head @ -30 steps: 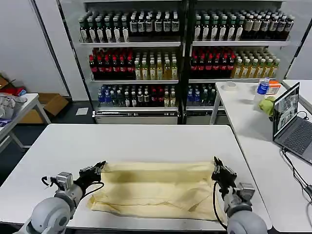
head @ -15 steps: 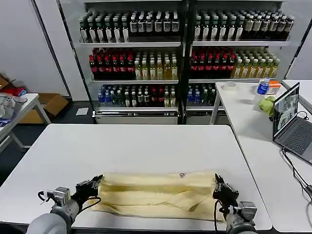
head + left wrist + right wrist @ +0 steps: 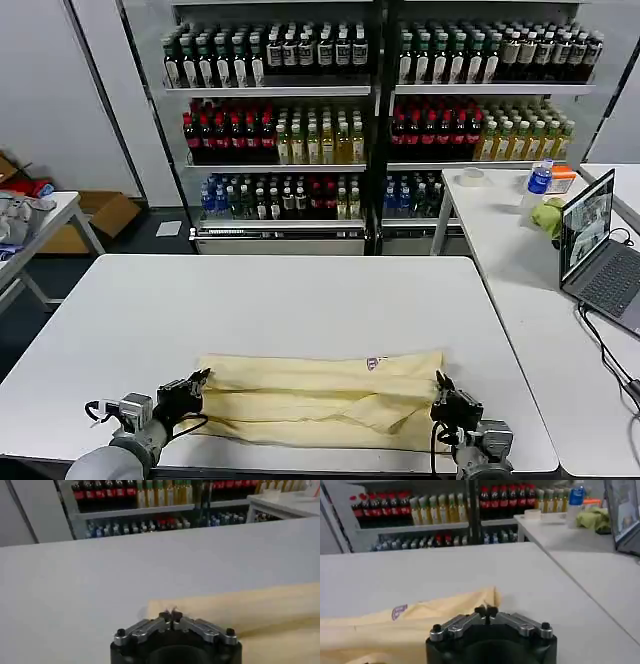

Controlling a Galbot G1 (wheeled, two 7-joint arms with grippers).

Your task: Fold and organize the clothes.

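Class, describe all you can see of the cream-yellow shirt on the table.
The cream-yellow shirt is thin, soft fabric, folded into a long wrinkled band lying flat near the white table's front edge. A small neck label shows at its far edge. The left gripper pinches one end and the right gripper the other.

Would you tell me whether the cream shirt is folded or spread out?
Folded: the shirt lies as a narrow layered band, its neck label showing at the far edge.

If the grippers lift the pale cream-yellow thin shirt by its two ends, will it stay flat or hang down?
The pale cream-yellow thin shirt would probably sag in the middle: it lies limp and creased on the white table. It looks light, so the left gripper and right gripper, pinching opposite ends, should lift it easily.
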